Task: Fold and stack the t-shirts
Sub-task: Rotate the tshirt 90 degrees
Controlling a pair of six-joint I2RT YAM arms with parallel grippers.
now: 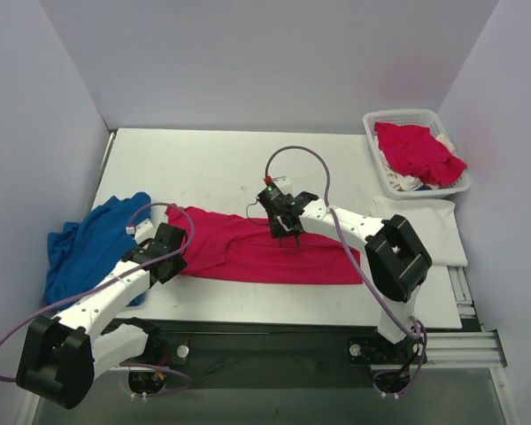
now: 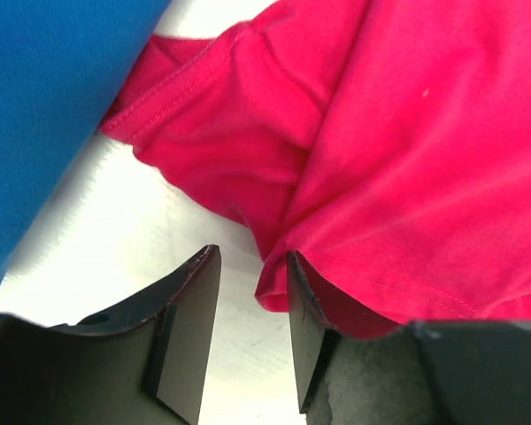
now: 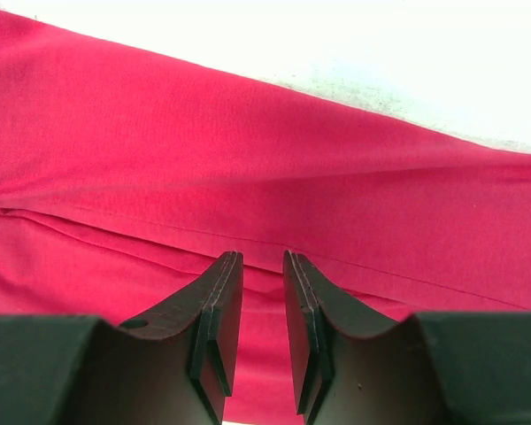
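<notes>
As laid on worktop (image 1: 203, 159), red t-shirt (image 1: 248, 252): long folded band.
Left gripper (image 2: 250, 266): parted, empty.
Right gripper (image 3: 261, 266): narrowly parted, empty.

The fingers of the left gripper (image 1: 179, 242) sit at one end of a folded pinkish-red t-shirt (image 1: 239, 255); those of the right gripper (image 1: 288, 232) hang over its middle.
</notes>
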